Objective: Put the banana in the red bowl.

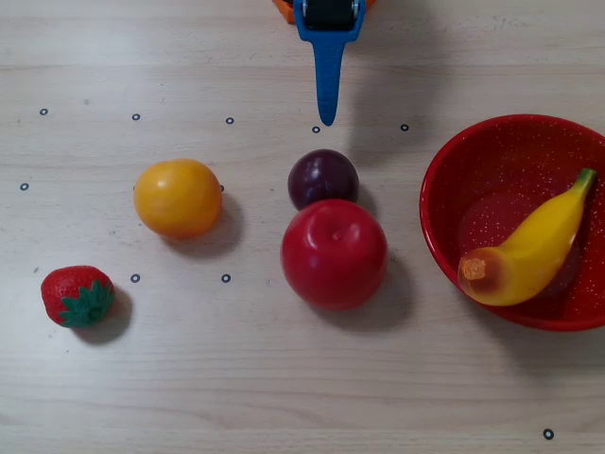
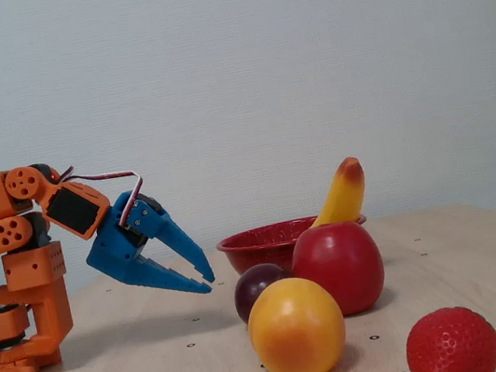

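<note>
Lab bench – marker-dotted wooden table point(image 1: 284, 397), bare wall point(image 2: 304, 64)

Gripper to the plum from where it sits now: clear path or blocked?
Probably clear. In the overhead view the gripper points at the plum with only bare table between them. The apple touches the plum's far side, so that side is crowded. The fixed view shows the gripper open, raised off the table.

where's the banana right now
In the overhead view the banana lies inside the red bowl at the right edge, right of the apple.

Yellow banana point(image 1: 534, 251) inside red bowl point(image 1: 454, 165)
</note>
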`<move>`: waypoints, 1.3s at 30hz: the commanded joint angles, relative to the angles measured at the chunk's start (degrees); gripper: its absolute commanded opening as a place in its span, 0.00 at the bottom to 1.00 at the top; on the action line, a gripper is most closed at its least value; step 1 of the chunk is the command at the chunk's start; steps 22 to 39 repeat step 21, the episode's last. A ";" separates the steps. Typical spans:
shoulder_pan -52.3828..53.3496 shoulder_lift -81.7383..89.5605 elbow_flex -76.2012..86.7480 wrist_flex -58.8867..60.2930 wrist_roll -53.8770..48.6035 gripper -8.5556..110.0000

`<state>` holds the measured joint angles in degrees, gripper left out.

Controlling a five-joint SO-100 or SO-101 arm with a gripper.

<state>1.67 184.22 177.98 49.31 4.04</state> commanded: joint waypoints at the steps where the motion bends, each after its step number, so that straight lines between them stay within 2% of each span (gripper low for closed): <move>1: 1.23 0.88 0.70 0.44 -2.46 0.07; 39: 1.23 0.79 0.70 0.97 -3.69 0.07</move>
